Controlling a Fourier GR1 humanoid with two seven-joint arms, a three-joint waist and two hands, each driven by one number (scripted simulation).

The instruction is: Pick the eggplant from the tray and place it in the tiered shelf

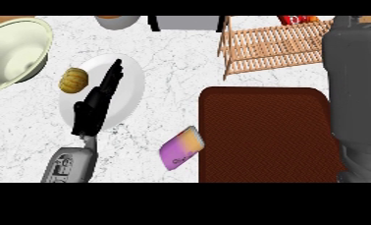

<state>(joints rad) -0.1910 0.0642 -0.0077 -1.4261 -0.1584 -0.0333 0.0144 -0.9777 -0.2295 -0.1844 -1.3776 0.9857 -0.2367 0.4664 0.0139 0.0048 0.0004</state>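
The dark brown tray (268, 135) lies at the lower right with nothing showing on it. No eggplant is visible anywhere. The wooden slatted tiered shelf (275, 44) stands at the upper right, behind the tray. My right forearm (349, 76) runs up the right edge, past the tray to beside the shelf, and its hand is cut off at the top of the view. My left hand (98, 101) lies open over a white plate (130, 79) at the left, with its fingers straight and pointing away from me.
A brown ridged food item (74, 80) sits on the plate's left rim. A purple and orange packet (181, 148) lies just left of the tray. A pale green bowl (18, 52) is at the far left. Something red (297, 19) shows behind the shelf.
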